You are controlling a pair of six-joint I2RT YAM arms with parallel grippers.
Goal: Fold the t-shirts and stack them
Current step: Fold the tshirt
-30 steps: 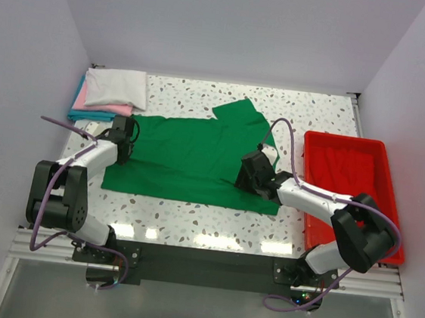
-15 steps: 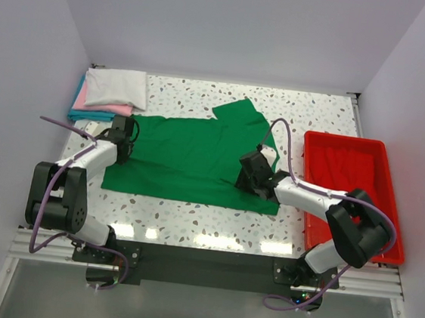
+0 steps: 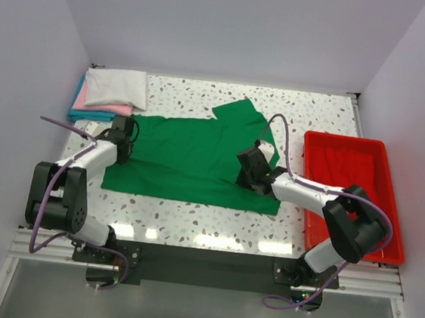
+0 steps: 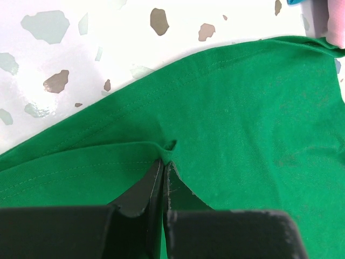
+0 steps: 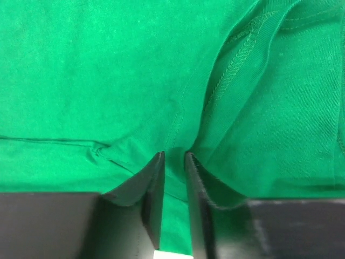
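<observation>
One shirt left to fold

The green shirt (image 3: 197, 157) lies flat on the table (image 3: 191, 217), not folded. The left gripper (image 4: 163, 162) pinches its edge tight. The right gripper (image 5: 173, 159), nearly closed, has a small fold between its tips. Three folded shirts (image 3: 111, 91) are stacked at the back left.

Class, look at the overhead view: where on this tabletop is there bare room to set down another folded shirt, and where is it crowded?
Bare: the back strip between the white-topped stack and the red tray, and the front strip below the green shirt. Crowded: the middle, both claws on the shirt.
</observation>
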